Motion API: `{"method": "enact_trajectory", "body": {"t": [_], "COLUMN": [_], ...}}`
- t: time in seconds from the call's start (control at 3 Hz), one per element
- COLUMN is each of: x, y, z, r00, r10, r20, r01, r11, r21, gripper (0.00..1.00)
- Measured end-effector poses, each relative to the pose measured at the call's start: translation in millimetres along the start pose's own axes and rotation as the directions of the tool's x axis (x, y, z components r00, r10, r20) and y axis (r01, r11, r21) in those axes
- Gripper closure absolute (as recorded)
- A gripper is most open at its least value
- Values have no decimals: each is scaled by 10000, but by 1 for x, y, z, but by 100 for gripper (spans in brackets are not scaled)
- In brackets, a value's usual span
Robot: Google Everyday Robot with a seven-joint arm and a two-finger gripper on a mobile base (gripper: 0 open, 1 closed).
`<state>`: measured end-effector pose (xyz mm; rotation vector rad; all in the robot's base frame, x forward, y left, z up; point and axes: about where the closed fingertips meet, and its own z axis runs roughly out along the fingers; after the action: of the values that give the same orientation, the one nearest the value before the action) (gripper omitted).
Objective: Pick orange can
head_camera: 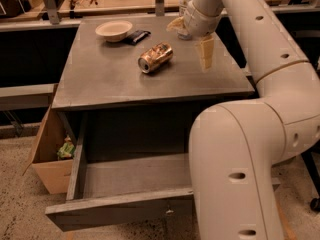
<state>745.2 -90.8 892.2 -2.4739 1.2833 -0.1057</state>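
Nearby, orange can [155,57] lies beside gripper [191,40], untouched.

Gripper [202,48] hangs right of orange can [155,57], bare tabletop [105,81] btwn; bowl [114,30] & dark packet [136,35] behind.

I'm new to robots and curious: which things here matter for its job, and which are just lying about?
Job: orange can, on its side; hand, open, hovering beside it.
Lying about: bowl; dark packet; open drawer; cardboard box.

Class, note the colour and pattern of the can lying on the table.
The orange can is shiny orange-gold, mottled, silver-ended; camera view. Gripper hovers just right of it.
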Motion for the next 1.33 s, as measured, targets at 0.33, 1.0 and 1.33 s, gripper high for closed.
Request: {"method": "enact_trajectory", "body": {"t": [0.33,1.0,1.33], "x": [-13,-41,-43], "y": [-22,-51,-52], "z": [22,84,87], "r00": [9971,9854,9847], "r10": [-665,-1629,-1683], "r20": [374,496,461], "r01": [660,1653,1709], "r11": [9977,9850,9835], "r21": [164,-488,-594], "gripper": [0,26,41]}}
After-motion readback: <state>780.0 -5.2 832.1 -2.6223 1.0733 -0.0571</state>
